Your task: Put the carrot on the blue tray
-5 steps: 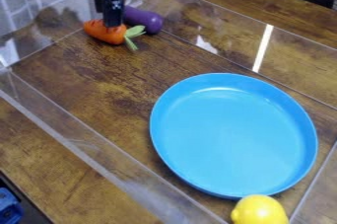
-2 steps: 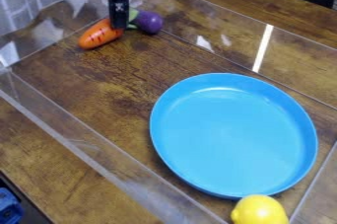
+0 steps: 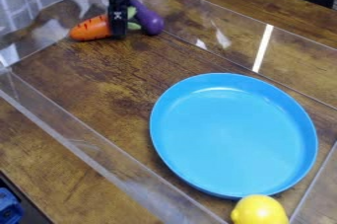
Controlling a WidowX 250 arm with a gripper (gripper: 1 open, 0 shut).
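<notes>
The small orange carrot lies on the wooden table at the far left, its green top pointing right toward the gripper. My black gripper stands upright over that leafy end, open, with its fingertips down at the table. Whether a finger touches the carrot I cannot tell. The big round blue tray rests empty at the near right, well apart from the carrot.
A purple eggplant lies just right of the gripper. A yellow lemon sits by the tray's near rim. Clear plastic walls fence the table on the left and front sides.
The gripper has shifted slightly right. The carrot has slid left and turned, its body now left of the fingers instead of beneath them. The gripper stayed open.
</notes>
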